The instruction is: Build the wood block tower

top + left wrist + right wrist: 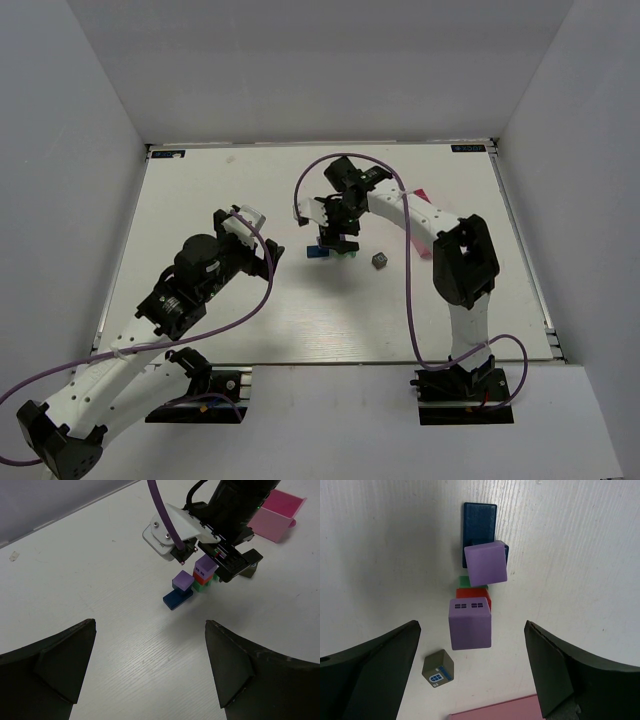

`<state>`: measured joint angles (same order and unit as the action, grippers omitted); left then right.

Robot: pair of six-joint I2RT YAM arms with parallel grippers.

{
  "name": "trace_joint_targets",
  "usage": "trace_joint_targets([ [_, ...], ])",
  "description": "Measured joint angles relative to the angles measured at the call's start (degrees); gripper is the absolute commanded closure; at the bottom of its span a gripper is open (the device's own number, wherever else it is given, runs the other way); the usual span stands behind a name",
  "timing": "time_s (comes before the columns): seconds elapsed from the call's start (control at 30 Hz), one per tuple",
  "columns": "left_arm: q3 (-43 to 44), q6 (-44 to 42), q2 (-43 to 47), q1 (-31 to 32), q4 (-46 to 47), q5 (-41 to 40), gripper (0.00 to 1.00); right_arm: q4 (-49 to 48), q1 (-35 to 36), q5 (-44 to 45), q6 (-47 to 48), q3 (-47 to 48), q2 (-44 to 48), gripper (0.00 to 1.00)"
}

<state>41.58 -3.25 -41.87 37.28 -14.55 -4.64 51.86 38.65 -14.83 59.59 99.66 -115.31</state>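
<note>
The wood block tower (470, 624) is a purple windowed block on a red block (476, 594) on a green block (464, 581). Beside it a plain purple cube (486, 562) rests on a flat blue block (480, 522). A dark grey block (438, 668) with a blue window lies apart on the table. My right gripper (471, 630) hovers over the tower, jaws wide open and touching nothing. In the top view the right gripper (338, 238) covers the stack, with the blue block (318, 252) showing. My left gripper (150, 625) is open and empty, short of the blocks (205, 567).
A pink tray (280, 507) stands to the right of the tower, partly hidden under the right arm in the top view (425, 225). The grey block (379, 260) lies right of the stack. White walls enclose the table on three sides.
</note>
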Motion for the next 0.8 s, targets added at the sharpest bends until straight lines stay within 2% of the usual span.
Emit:
trace_joint_targets([
  [0.33,-0.2,0.0,0.2,0.0,0.3,0.0,0.00,-4.1,-0.1,1.8,-2.5,-6.7,8.4,0.10],
  [0.47,-1.6,0.2,1.0,0.0,1.0,0.0,0.00,-7.2,-0.5,3.6,-4.9,-12.1,14.5,0.10],
  [0.63,-3.5,1.4,0.9,0.0,2.8,-0.1,0.00,-13.7,-2.0,6.2,-12.2,-22.1,22.9,0.10],
  [0.77,-2.6,2.3,-4.0,0.0,3.1,-0.1,0.10,-16.8,-4.5,6.1,-19.6,-28.9,28.8,0.10],
  [0.8,-1.9,2.5,-6.0,0.0,2.9,-0.1,0.13,-17.4,-5.1,5.7,-21.0,-30.0,29.8,0.14],
])
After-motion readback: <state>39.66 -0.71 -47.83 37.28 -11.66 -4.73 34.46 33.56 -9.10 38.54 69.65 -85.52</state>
